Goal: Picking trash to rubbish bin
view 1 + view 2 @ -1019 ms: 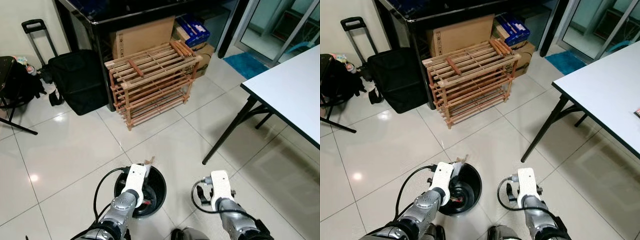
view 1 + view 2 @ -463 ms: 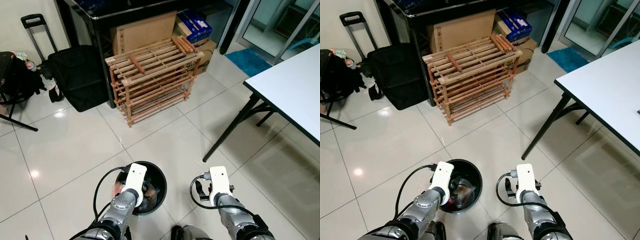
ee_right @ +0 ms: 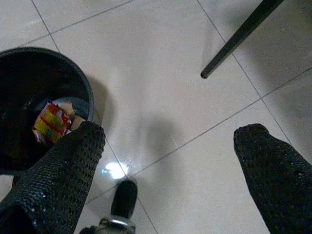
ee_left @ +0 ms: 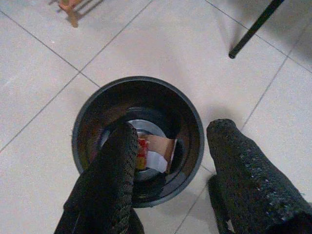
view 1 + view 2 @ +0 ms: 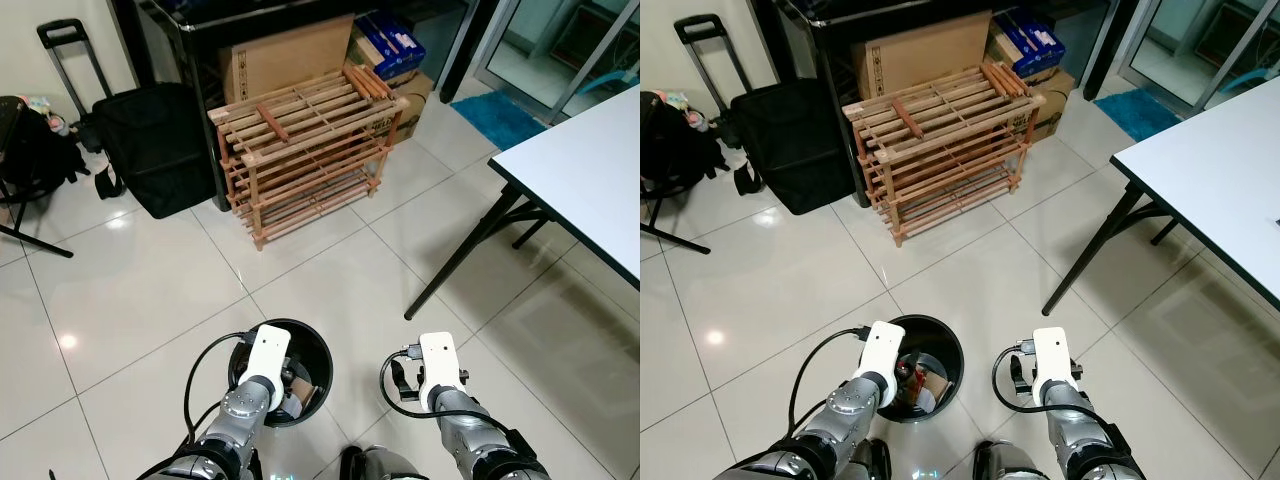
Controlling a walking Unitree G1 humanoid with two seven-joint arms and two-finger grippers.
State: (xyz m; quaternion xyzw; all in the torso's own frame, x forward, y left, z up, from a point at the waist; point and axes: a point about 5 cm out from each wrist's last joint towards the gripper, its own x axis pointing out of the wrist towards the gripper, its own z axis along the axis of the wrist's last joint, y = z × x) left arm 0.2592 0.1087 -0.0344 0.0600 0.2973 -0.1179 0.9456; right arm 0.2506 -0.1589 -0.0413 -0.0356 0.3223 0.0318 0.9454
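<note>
Round black plastic rubbish bin (image 4: 139, 97) with glossy inner wall and smooth rim, standing on the glossy pale floor tiles (image 5: 140, 290) just ahead of the robot. Inside, at the bottom: a red-and-yellow crinkled wrapper (image 3: 50, 122), a flat tan cardboard scrap (image 4: 161, 147) leaning against the wall, and a grey shiny patch beneath them. Left tool (image 4: 168, 165) poised straight above the bin, its two knurled black fingers (image 4: 109, 185) spread wide apart, holding nothing. Right tool (image 3: 168, 161) over bare tile just beside the bin, rough-textured fingers likewise spread wide, empty. Near it, a slim black metal leg (image 3: 239, 36) of the white-topped worktop (image 5: 590, 170). Farther off, a slatted wooden rack (image 5: 305, 150) of thin pale-brown bars, brown cardboard boxes (image 5: 290, 60) behind it, and a soft black fabric wheeled bag (image 5: 150, 145) with an upright handle.
</note>
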